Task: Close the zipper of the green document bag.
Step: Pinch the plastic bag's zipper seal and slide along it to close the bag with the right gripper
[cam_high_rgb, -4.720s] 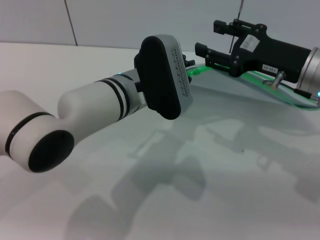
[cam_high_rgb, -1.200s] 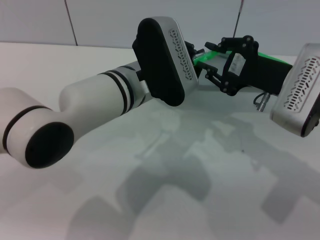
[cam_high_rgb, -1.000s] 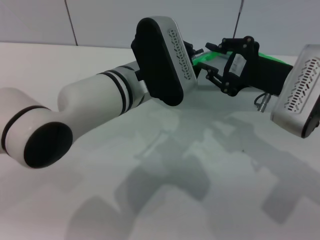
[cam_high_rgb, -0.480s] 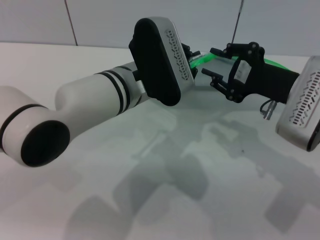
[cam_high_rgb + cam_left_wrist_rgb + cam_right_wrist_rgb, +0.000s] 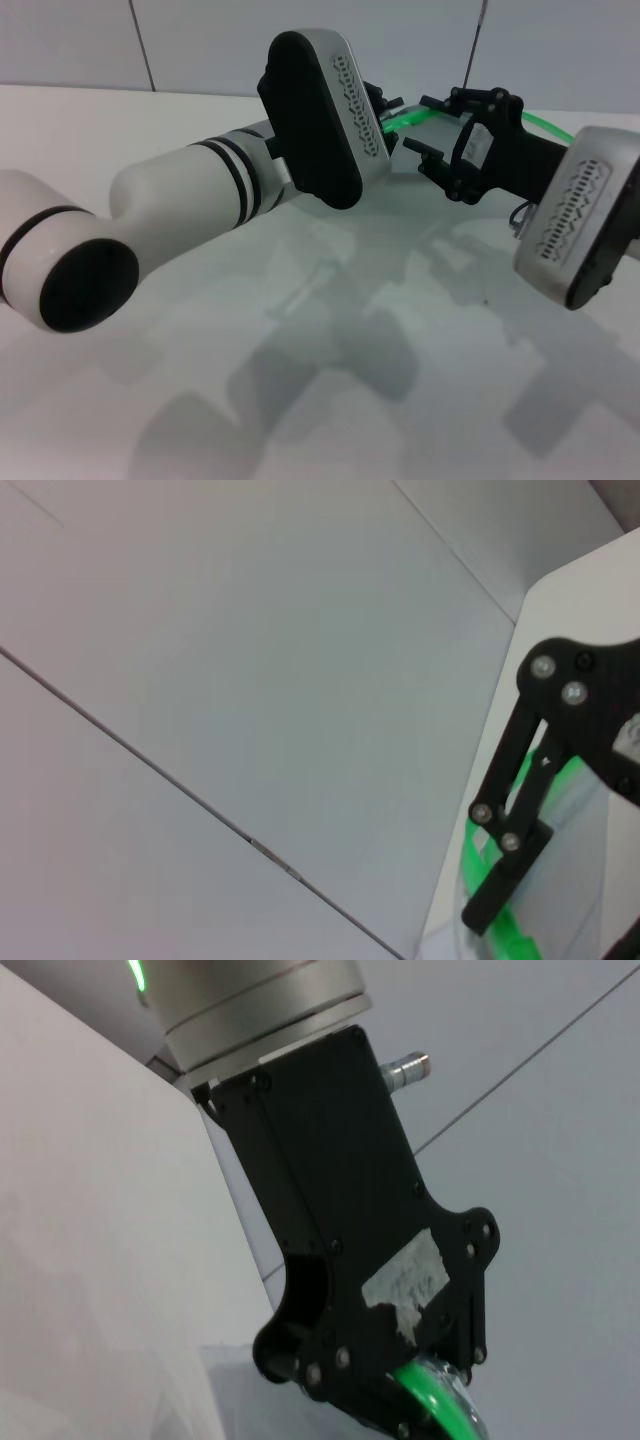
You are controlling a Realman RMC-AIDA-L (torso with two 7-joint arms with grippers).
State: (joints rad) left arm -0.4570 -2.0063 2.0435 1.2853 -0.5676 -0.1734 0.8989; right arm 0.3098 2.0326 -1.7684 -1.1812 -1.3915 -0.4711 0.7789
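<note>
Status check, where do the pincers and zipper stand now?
Left pincer clamped on zipper end. Right pincer open beside it, near the strip. Bag mostly hidden behind the arms.

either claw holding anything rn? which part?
Left claw is clamped on the zipper strip at the green document bag end. Right claw sits open beside it, gripping nothing.

Bright green zipper point(image 5: 412, 117), black right pincer point(image 5: 430, 125), white table point(image 5: 330, 380), pale grey wall point(image 5: 300, 40).
</note>
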